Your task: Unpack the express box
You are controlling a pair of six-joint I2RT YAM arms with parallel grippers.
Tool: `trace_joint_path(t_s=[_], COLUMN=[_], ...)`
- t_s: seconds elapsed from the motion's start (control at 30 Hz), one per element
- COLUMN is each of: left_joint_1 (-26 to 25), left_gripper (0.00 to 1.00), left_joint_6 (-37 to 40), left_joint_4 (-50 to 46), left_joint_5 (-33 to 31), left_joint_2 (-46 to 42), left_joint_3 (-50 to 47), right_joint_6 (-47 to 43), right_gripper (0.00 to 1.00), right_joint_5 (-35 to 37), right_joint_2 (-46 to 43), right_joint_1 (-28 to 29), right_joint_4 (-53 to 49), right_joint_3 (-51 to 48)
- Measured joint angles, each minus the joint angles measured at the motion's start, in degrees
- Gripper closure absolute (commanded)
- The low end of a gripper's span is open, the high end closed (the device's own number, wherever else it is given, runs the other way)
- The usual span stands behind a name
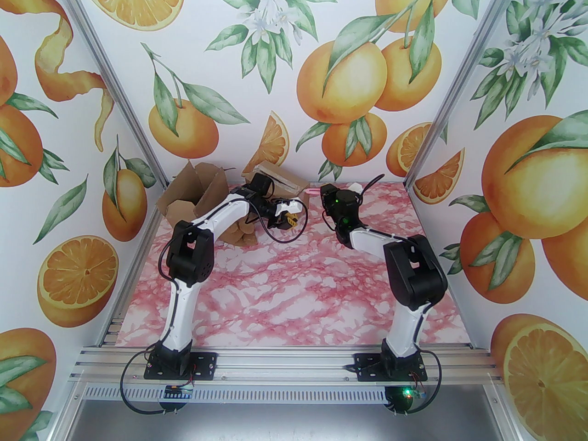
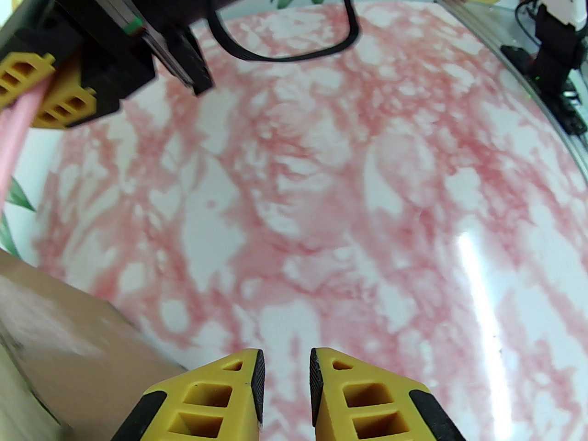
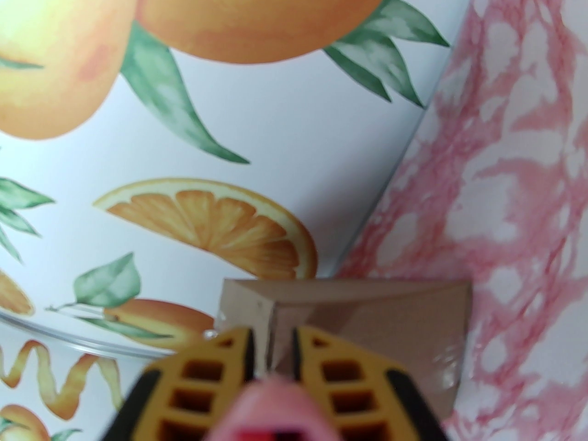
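Left wall: it stands just beyond the opened express box (image 1: 193, 198), so you get little room on that side.
Opened express box: it sits in the far left corner, well to the left of your left claw (image 1: 290, 219) and beyond that arm's elbow. Its flaps stand up and its mouth faces upward. The flaps hide its long axis.
Crumpled paper (image 1: 243, 236): it lies on the table (image 1: 298, 292) on the near side of the box, under the left arm and left of the claw.
Left claw: its jaws stand slightly apart, with a thin slit between the pads (image 2: 257, 384) and nothing in it. Bare marble lies ahead of its tips.
Small taped box (image 1: 281, 179): it is just behind your left claw, against the back wall, and straight ahead of your right claw (image 1: 323, 194). Its long axis runs along the wall, roughly in line with the right claw's fingers.
Pink tool (image 1: 312, 192): the right claw clamps it. It juts out leftward toward the left claw, its length in line with the fingers.
Right claw: it is closed on the pink tool, near the left claw but apart from it.
Open room: you have bare marble on the near side of both claws, and to the right of the right claw as far as the wall rail.
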Motion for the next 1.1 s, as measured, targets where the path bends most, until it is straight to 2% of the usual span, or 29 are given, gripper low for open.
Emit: trace_joint_path(t_s=[0.17,0.23,0.4,0.73,0.9,1.1], left_joint_1=[1.44,2.32,4.55,4.81,2.89,1.46], left_gripper=[0.86,0.91,0.91,0.97,0.97,0.97], left_joint_6=[3.37,4.42,2.95,-9.75,-15.89,-23.87], left_joint_4=[-2.01,-3.65,-5.49,2.78,6.32,10.78], left_joint_5=[0.02,-0.17,-2.45,-6.19,-6.67,-7.89], left_joint_2=[0.92,0.94,0.92,3.15,6.95,8.26], left_joint_3=[2.25,2.34,1.9,2.25,7.13,8.13], right_joint_6=[0.09,0.22,0.2,0.31,1.77,4.13], right_gripper=[1.0,1.0,1.0,1.0,1.0,1.0], right_joint_5=[0.0,0.02,0.02,0.28,5.22,10.21], right_joint_2=[0.66,0.76,0.79,1.38,1.75,1.79], right_joint_1=[0.11,0.11,0.15,0.39,0.87,1.22], right_joint_4=[-0.04,-0.26,-1.11,-1.01,0.83,3.85], right_joint_3=[0.76,0.96,1.6,2.01,1.88,-0.2])
